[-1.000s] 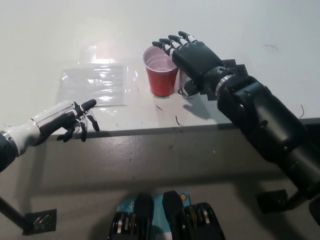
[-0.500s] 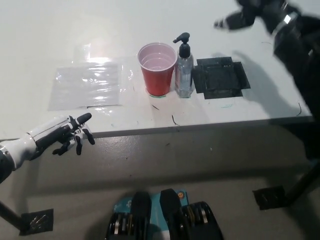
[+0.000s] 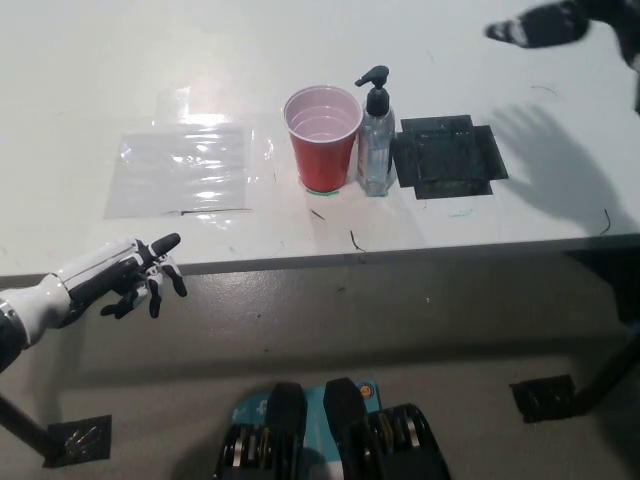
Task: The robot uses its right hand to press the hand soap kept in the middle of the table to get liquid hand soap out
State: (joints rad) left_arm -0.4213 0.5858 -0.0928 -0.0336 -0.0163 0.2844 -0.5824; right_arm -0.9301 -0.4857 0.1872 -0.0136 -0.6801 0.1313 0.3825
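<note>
The black right hand is high and blurry; I cannot tell its grip. The clear soap bottle with a black pump stands on the table, close beside the cup. The white left hand rests open, holding nothing

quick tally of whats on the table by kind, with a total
cup: 1, the red cup
soap bottle: 1, the clear pump bottle close beside the cup
plastic sheet: 1, the clear sheet lying flat
black mat: 1, the black square next to the bottle
total: 4
</note>
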